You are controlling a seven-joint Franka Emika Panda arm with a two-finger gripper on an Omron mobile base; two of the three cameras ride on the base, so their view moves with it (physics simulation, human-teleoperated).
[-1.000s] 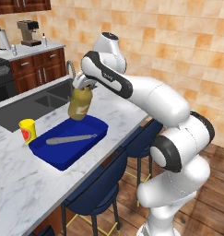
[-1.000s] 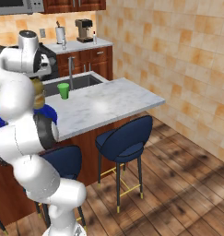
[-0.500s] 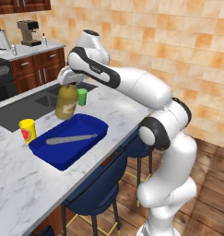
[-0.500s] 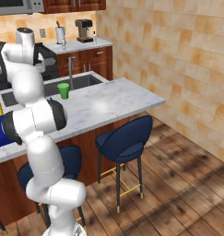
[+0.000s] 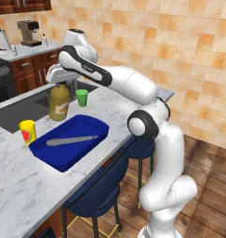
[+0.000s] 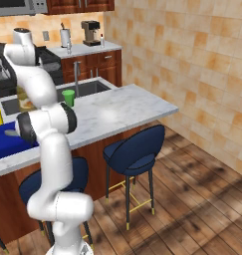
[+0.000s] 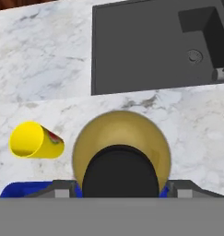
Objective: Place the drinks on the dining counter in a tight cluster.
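Note:
The amber-yellow juice jug (image 5: 59,101) stands upright over the dining counter (image 5: 115,108), between the sink edge and the blue tray. My gripper (image 5: 60,80) comes down on it from above and is shut on its dark cap (image 7: 120,173). In the hand view the round jug body (image 7: 121,138) sits directly under the hand. I cannot tell whether its base touches the marble. In the right base view my arm hides most of the jug (image 6: 26,103). Far off on the back worktop stand two small bottles, one clear (image 5: 13,49) and one white (image 5: 44,41).
A blue tray (image 5: 86,128) holding a grey utensil (image 5: 71,140) lies just in front of the jug. A yellow cup (image 5: 27,131) stands to the tray's left and a green cup (image 5: 82,97) to the jug's right. The sink (image 5: 23,106) lies behind. Navy stools (image 6: 135,149) line the counter's near side.
The arm has swung left and lowered, carrying the jug from above the tray's far end to the strip of counter between sink and tray. The cups and tray have not moved.

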